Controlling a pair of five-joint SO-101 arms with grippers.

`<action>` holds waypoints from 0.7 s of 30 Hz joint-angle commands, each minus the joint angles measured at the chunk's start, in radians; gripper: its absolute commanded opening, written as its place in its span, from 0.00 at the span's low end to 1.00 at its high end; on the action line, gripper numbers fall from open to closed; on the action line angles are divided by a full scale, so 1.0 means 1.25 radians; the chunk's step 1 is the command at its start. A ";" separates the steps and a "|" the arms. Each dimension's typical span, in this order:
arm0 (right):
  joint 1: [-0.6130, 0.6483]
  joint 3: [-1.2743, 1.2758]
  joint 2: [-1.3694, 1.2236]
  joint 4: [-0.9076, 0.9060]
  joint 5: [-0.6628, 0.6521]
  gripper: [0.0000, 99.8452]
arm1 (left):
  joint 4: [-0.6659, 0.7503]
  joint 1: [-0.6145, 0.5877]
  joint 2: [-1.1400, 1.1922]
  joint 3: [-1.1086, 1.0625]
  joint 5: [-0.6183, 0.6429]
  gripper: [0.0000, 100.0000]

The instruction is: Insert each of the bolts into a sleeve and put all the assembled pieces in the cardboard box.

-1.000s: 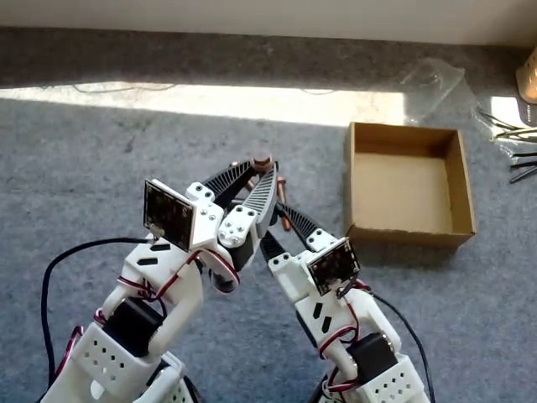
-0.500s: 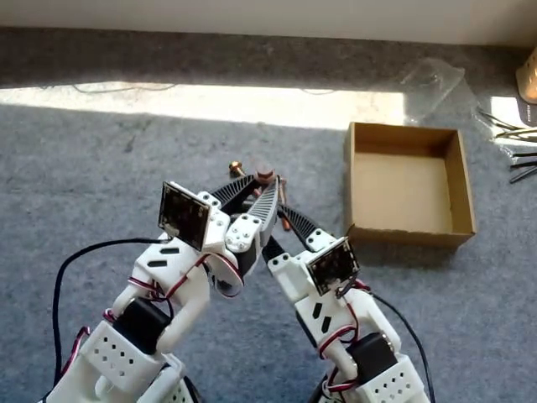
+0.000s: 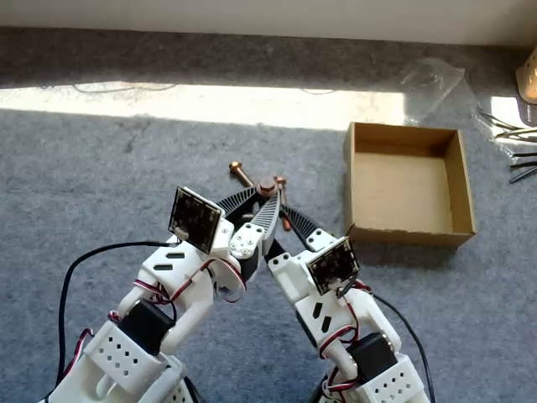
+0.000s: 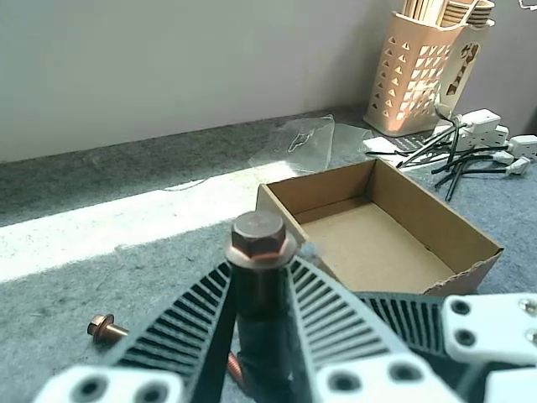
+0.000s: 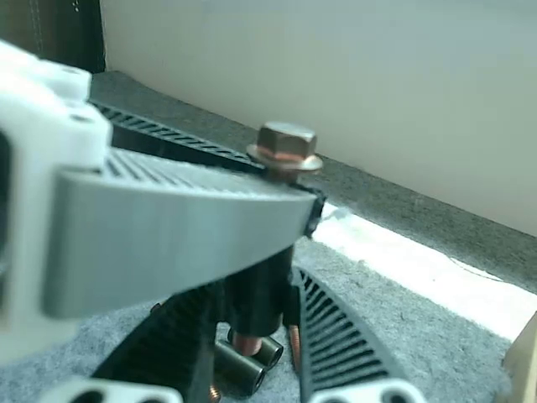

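Upright, bolt [image 4: 259, 238] in sleeve [image 4: 259, 312], pinched by left gripper [image 4: 259, 277], head above fingertips

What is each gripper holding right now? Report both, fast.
Left gripper: closed on the bolt, its head upward.
Right gripper: at that bolt's lower end; closed on the sleeve.

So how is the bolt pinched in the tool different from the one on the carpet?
The held bolt stands upright, head up, in the left tool; the loose bolt lies on its side on the carpet. The held bolt's shank sits in a dark sleeve; the loose bolt is bare. Both are copper-coloured with flanged hex heads.
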State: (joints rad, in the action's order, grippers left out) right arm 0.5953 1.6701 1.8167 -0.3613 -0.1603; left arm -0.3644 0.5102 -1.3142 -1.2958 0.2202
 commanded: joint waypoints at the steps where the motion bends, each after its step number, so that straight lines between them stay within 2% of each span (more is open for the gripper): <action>1: 0.006 0.102 0.008 -0.001 -0.007 0.01 | 0.022 -0.015 -0.007 0.008 -0.012 0.13; 14: 0.006 0.102 0.008 -0.001 -0.007 0.01 | 0.025 -0.018 -0.008 0.020 -0.012 0.15; 21: 0.004 0.101 0.007 -0.001 -0.007 0.01 | 0.022 -0.168 -0.008 0.122 -0.012 0.15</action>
State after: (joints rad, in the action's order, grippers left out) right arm 0.5938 1.6701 1.8167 -0.3613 -0.1619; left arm -0.3552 0.3890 -1.3142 -1.2267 0.2202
